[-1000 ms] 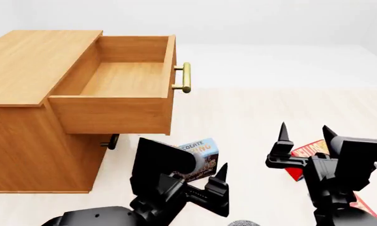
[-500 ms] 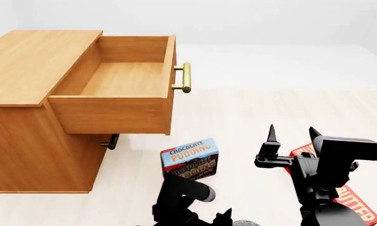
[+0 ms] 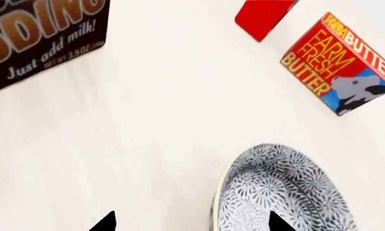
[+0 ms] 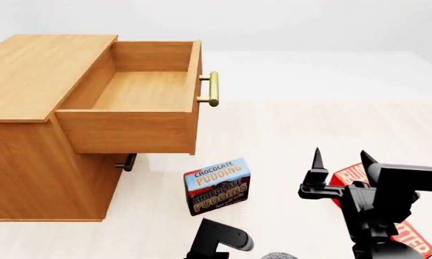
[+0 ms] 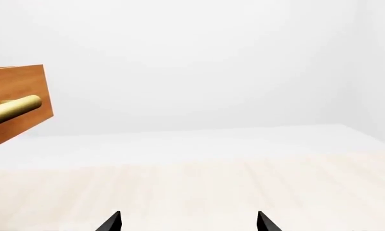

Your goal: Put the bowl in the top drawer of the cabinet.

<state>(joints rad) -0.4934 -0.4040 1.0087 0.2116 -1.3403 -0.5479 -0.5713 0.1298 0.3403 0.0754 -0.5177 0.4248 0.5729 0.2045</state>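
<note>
The top drawer (image 4: 140, 102) of the cabinet (image 4: 36, 129) stands pulled out. The bowl (image 3: 279, 192) sits on the floor near the butter box (image 3: 339, 62) — left end effector (image 3: 189, 222) released above it, right end effector (image 4: 340, 157) released too.

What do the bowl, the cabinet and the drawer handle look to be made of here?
The bowl looks like glazed ceramic: white with a fine grey-blue printed pattern, though a render leaves that open. The cabinet reads as light-brown wood, its grain lines visible on the flat top. The top drawer carries a handle that looks like polished brass: yellow with a soft sheen.
</note>
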